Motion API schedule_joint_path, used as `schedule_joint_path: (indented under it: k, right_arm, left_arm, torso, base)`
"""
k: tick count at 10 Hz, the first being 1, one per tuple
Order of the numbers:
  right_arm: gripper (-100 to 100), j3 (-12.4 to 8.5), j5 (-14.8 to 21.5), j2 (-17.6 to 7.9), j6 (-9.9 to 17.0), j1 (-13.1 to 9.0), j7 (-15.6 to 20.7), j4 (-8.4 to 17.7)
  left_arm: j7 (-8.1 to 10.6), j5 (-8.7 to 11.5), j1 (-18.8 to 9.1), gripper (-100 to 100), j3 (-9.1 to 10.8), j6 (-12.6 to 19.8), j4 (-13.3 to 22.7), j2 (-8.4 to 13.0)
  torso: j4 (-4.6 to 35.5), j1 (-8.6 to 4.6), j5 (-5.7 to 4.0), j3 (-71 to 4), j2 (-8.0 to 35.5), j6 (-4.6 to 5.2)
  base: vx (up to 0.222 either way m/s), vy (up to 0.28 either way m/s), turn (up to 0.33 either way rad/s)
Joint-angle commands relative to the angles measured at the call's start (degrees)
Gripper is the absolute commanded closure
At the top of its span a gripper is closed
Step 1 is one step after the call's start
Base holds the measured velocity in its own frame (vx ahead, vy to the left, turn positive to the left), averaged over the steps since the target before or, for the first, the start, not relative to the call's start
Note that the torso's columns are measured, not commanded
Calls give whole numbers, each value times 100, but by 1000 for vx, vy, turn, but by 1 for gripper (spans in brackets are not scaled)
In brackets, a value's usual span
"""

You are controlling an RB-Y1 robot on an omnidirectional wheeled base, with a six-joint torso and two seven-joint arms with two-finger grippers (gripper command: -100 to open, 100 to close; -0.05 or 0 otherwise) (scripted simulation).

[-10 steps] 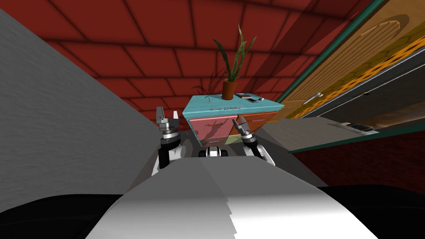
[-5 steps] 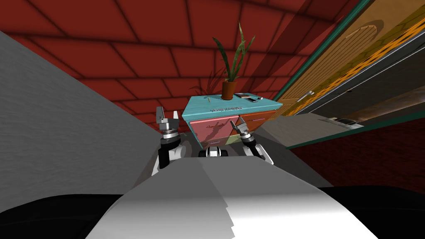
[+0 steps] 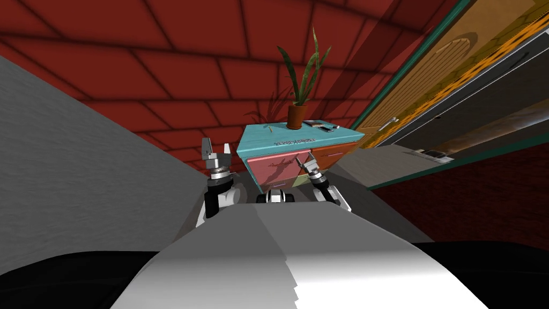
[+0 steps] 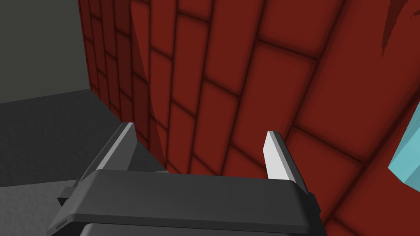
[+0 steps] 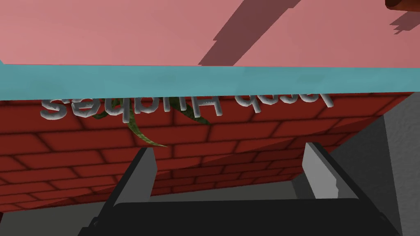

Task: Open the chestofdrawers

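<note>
The chest of drawers [image 3: 292, 140] looked painted and matt. Its teal top edge [image 5: 205, 82] was smooth and carried raised grey lettering [image 5: 123, 107] with a dull, stone-like look. The pink drawer front [image 5: 123, 32] was flat and had no gloss. The wall [image 3: 161, 70] read as matt red brick with darker joints. The floor [image 3: 80, 161] was grey and faintly grainy (carpet or concrete, it could not be told). The door [image 3: 429, 75] showed wood grain. The plant pot [image 3: 296, 116] was dull terracotta brown. The right gripper [image 5: 228, 147] had smooth light grey fingers on a dark, matt body.
</note>
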Motion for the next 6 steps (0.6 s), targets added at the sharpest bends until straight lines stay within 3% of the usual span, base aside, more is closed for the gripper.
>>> schedule_joint_path:
  k: [1,2,3,5,6]
  right_arm:
    - [-100,5,216,-4,-24,-89,432,170]
    - [-100,5,216,-4,-24,-89,493,170]
    - [-100,9,420,-5,-46,-180,713,336]
    - [-100,9,420,-5,-46,-180,904,336]
    - [-100,14,624,-2,-64,-274,1133,503]
  left_arm:
    - [0,0,1,0,0,0,0,0]
    - [0,0,0,0,0,0,0,0]
    - [0,0,0,0,0,0,0,0]
    - [0,0,0,0,0,0,0,0]
    - [0,0,0,0,0,0,0,0]
  torso:
    - [-1,12,2,-2,-5,3]
    - [-2,13,3,-3,-5,1]
    - [-1,0,0,-2,-3,0]
    - [-1,12,3,-3,-5,0]
    - [-1,-1,0,-2,-3,0]
  base:
    - [21,78,-116]
    - [9,39,-7]
    - [13,71,-182]
    - [12,58,-35]
    - [-14,52,-136]
